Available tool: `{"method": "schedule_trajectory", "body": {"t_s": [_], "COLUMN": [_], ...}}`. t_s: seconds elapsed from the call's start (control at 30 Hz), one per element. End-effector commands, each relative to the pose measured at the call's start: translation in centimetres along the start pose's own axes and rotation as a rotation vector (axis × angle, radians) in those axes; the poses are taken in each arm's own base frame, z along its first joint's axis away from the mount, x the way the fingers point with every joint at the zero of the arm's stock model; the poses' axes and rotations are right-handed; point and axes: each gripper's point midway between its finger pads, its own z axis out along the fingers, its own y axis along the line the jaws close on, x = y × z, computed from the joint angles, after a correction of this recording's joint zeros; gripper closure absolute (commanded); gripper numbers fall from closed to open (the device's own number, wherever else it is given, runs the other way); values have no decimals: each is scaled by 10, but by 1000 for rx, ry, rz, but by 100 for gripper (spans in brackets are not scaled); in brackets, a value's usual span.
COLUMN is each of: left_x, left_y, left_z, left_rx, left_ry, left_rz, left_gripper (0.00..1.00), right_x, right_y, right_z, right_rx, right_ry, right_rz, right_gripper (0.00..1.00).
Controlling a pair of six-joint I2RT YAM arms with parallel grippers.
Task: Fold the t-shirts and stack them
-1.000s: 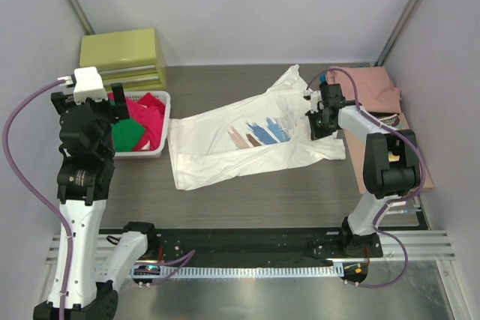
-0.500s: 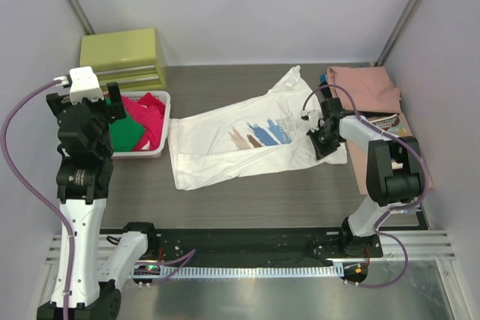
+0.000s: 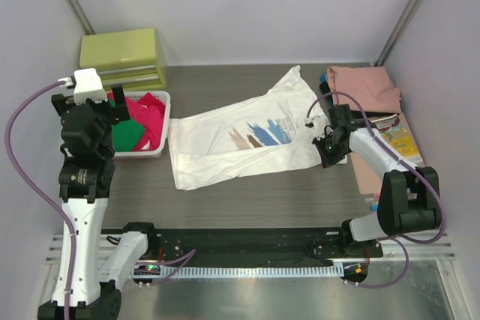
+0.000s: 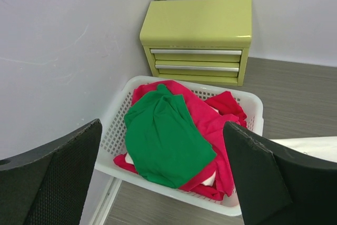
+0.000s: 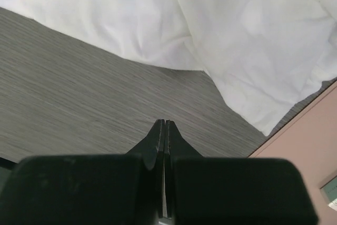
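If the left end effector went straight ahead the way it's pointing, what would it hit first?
Probably the back wall or the yellow-green drawer cabinet; the left end effector points almost level, high above the white basket, though depth is unclear.

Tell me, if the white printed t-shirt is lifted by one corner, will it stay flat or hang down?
The white t-shirt would probably hang limp: it lies spread with soft wrinkles. It looks thin, so likely light. Pushed across the grained table, it would probably bunch up rather than slide whole.
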Motion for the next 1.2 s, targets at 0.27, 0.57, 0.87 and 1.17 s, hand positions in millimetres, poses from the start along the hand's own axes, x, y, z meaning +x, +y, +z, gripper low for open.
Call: {"method": "schedule_trajectory", "body": {"t_s": [0.27,0.57,0.87,1.17], "left_x": [8,24,28,29], "left_y": [3,-11,-9,-10], "left_z": [-1,7,4,5], "left_rx": [-2,40,40,42], "left_ry": [0,34,36,37], "left_rz": [11,-6,13,20], "left_gripper": [0,0,0,0], "right_x": [-76,-109,-108,-79], "right_y": [-8,-23,-34,-28], "right_z": [-4,-19,61,73], "right_rx": [8,54,21,20], "right_ry": [-241,-298,-157,-88], "right_rz": [34,46,154,167], "right_gripper": [24,6,0,0]}}
